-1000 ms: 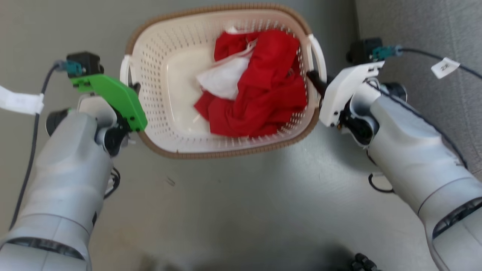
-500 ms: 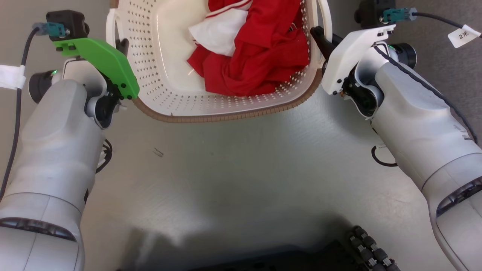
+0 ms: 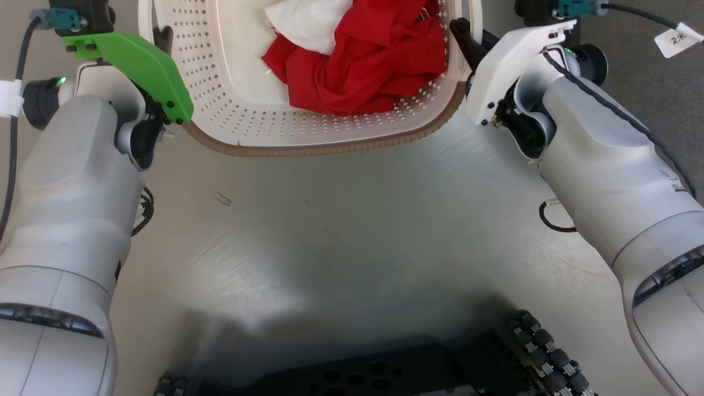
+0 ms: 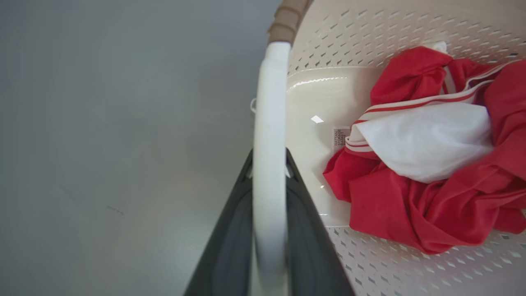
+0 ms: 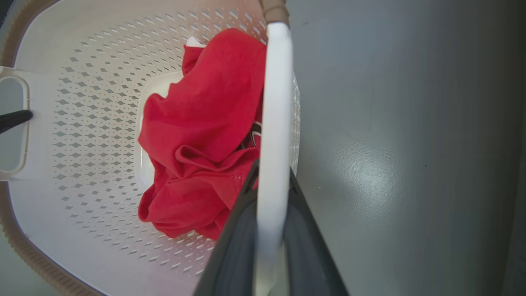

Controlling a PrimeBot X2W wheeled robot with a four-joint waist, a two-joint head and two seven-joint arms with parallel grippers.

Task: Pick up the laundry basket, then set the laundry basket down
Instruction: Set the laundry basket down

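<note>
The laundry basket (image 3: 308, 147), cream-white and perforated with a brown woven-look rim, lies at the top of the head view, its far part cut off. Red and white clothes (image 3: 363, 60) are heaped inside. My left gripper (image 3: 160, 39) is shut on the basket's left loop handle; in the left wrist view the white handle (image 4: 269, 123) runs between the dark fingers (image 4: 230, 230). My right gripper (image 3: 461, 34) is shut on the right handle (image 5: 274, 102), again with a finger (image 5: 306, 242) on each side. Whether the basket touches the floor I cannot tell.
Smooth grey floor (image 3: 352, 236) spreads below the basket, with a small scuff (image 3: 223, 199). My dark base and its rollers (image 3: 544, 352) fill the bottom edge. A darker, rougher strip of floor (image 3: 660, 88) runs along the right. A black cable loop (image 3: 555, 219) hangs by my right forearm.
The basket and both grippers now sit higher in the head view, and my dark base has come into view at the bottom, so the camera has shifted. Both grips hold as before.
</note>
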